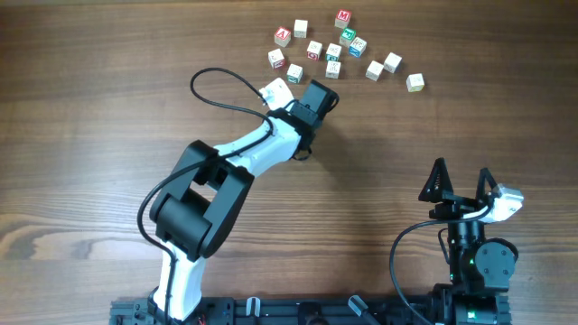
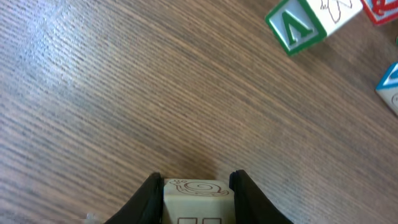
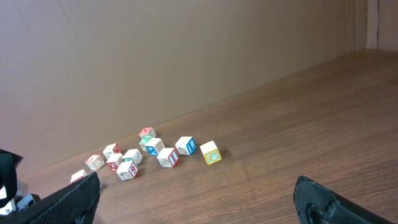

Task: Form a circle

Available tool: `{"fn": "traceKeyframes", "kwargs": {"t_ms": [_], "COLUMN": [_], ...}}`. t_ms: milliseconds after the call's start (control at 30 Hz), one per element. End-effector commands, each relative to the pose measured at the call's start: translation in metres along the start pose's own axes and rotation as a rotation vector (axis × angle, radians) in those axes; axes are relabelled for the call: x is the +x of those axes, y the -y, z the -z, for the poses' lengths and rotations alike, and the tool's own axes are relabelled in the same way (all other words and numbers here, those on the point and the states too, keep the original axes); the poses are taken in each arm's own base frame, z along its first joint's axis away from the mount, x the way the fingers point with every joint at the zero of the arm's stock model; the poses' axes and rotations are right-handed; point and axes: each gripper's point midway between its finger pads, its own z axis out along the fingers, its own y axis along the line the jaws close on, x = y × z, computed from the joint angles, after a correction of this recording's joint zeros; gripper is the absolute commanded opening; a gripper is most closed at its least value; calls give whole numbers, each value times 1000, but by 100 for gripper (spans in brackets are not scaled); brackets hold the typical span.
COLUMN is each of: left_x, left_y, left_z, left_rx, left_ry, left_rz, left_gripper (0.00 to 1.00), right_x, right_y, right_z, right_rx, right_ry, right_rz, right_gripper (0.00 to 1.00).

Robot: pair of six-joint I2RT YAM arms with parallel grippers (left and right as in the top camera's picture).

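Several small pale wooden alphabet cubes [image 1: 314,49] lie in a loose scatter at the table's far middle; no circle shows among them. My left gripper [image 1: 323,93] reaches to the near edge of that scatter. In the left wrist view it [image 2: 196,186] is shut on a cube with a snail drawing [image 2: 196,194], its black fingers pressed against both sides. A green-lettered cube [image 2: 297,25] lies ahead to the right. My right gripper [image 1: 462,181] stands open over bare table at the near right, well away from the cubes [image 3: 166,157].
A blue-faced cube [image 2: 390,84] and a red one [image 2: 379,7] sit at the right edge of the left wrist view. A yellow-lettered cube [image 3: 209,152] is the outermost on the right. The left arm's black cable [image 1: 217,86] loops over the table.
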Motion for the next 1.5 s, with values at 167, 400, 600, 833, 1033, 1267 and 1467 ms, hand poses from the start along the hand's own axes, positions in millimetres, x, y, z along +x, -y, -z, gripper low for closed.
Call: {"fn": "traceKeyframes", "kwargs": {"t_ms": [167,400,600,833,1033,1267,1467], "left_x": [18,10,4,3,1,0,-1], "left_y": [-1,-4,-7,-5,-3,-2,2], "left_z": [14,13,14,14,14,15,15], "left_rx": [0,-19,-32,-26,-17,-14,1], "left_ry": [-50,-3,36,42,45,46,51], "left_rz": [-29,72,120,123,128,130,137], "left_gripper": [27,27,33,49,63,36,33], "right_x": [0,0,0,0,0,0,0], "right_y": [-2,-2,-2,-2,-2,-2,-2], "right_z": [0,0,0,0,0,0,0], "right_rx": [-10,-10,-10,-10,-10,-10,-10], "right_ry": [0,0,0,0,0,0,1], "right_rz": [0,0,0,-1,0,-1,0], "right_gripper": [100,100,100,100,100,100,100]}}
